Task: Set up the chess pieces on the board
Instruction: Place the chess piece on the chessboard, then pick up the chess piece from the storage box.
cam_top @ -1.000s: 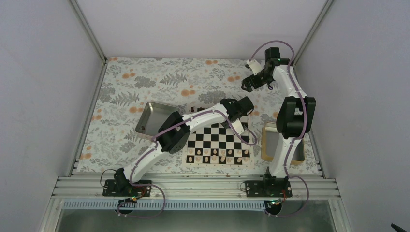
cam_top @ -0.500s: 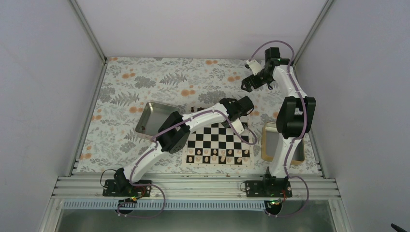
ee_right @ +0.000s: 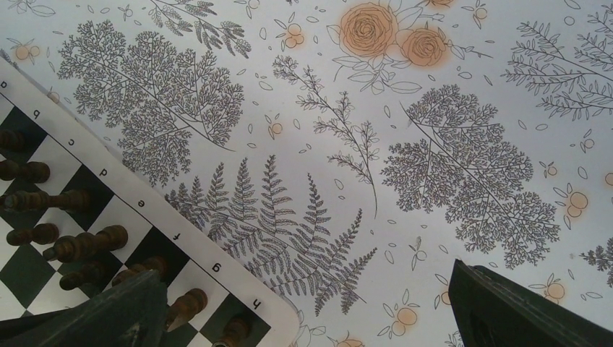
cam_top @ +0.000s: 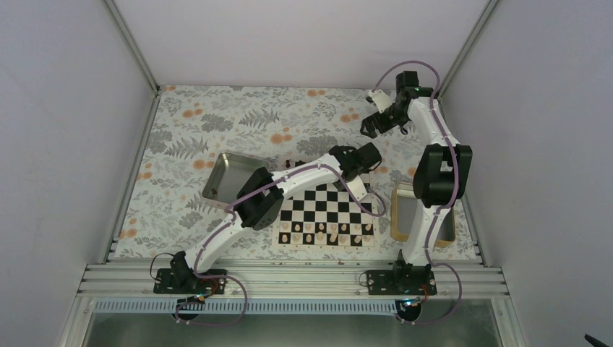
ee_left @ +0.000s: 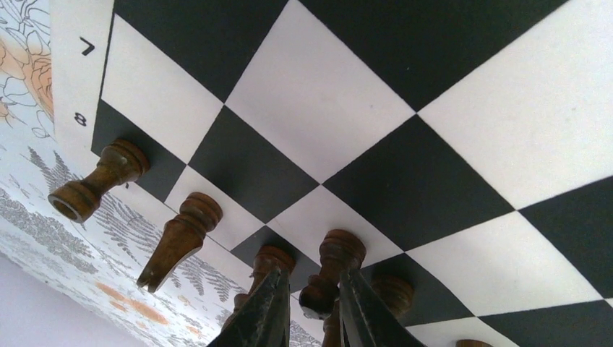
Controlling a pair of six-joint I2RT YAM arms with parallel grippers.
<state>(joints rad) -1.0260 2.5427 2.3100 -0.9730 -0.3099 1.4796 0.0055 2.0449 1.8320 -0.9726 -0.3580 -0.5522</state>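
The board [cam_top: 318,206] lies mid-table, and my left arm reaches over its far edge. In the left wrist view, my left gripper [ee_left: 312,307] stands narrowly open around an upright dark brown piece [ee_left: 334,264] on the board's [ee_left: 318,108] row 7. A small gap shows on its left side. More dark pieces stand beside it, such as a rook [ee_left: 97,184] and a bishop [ee_left: 181,238]. My right gripper [cam_top: 370,126] hangs wide open and empty above the cloth at the back. Its view shows the board's corner [ee_right: 181,238] and several dark pieces [ee_right: 79,246].
Pale cream pieces [cam_top: 329,231] fill the board's near rows. A shiny metal tray [cam_top: 228,177] sits left of the board. A wooden-framed tray [cam_top: 401,213] sits at the right, partly behind the right arm. Floral cloth [cam_top: 238,116] covers the table.
My left wrist has shifted very slightly up and right over the board's far edge. The right arm has not moved.
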